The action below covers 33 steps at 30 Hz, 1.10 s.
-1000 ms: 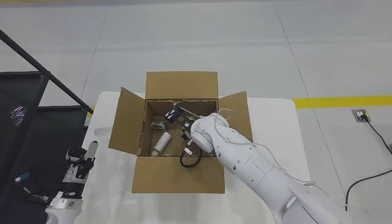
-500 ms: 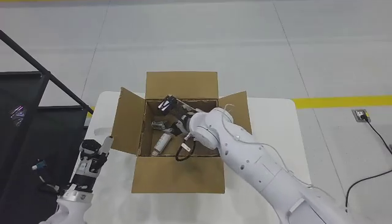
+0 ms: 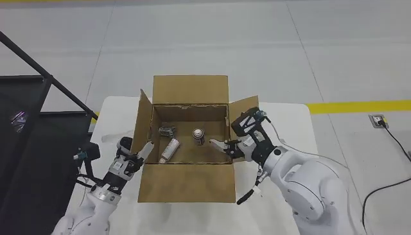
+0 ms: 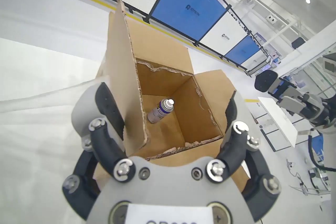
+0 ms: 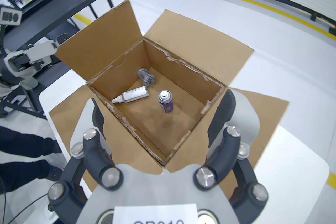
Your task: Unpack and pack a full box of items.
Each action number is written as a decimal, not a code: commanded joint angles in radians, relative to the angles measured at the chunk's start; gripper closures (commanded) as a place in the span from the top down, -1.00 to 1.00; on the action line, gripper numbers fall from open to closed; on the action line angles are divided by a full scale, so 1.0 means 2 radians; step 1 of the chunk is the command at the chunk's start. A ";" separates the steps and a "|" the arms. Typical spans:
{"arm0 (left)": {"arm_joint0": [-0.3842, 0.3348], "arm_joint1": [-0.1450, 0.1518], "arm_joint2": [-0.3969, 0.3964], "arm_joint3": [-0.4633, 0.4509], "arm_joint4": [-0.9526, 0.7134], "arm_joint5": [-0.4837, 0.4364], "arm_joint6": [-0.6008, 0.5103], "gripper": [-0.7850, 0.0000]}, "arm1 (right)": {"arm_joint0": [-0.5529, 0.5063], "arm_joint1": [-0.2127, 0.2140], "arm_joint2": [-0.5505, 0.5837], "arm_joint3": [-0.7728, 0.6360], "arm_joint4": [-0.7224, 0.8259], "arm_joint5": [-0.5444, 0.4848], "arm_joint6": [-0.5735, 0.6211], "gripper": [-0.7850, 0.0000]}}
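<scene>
White table stood on a pale grey floor marked with yellow lines, and a black rack sat off the robot's left side. On the table rested an open cardboard box with all four flaps unfolded: the back one raised, the front one lying flat toward the robot, the right one leaning outward, and the left one standing nearly upright.

Inside the box, a purple-and-white spray can stood on the floor near the middle, its cap up. A white bottle lay on its side near the left wall, nozzle toward the front. Just beyond it, in the back-left corner, lay a small clear, crinkled container; what it was could not be told.

At the box's left side, the left gripper was spread wide and gripped nothing. The upright left flap ran between its fingers, close against one black pad; whether it touched could not be told.

Above the front right corner of the box, over the right flap, the right gripper hung with its fingers likewise wide apart and nothing held. From its wrist view the three items lay well below, none in contact with it.
</scene>
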 commanded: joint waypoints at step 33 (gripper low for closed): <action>-0.079 0.000 0.097 0.072 0.038 0.034 -0.073 1.00 | 0.065 0.048 0.159 0.245 0.391 -0.141 0.179 1.00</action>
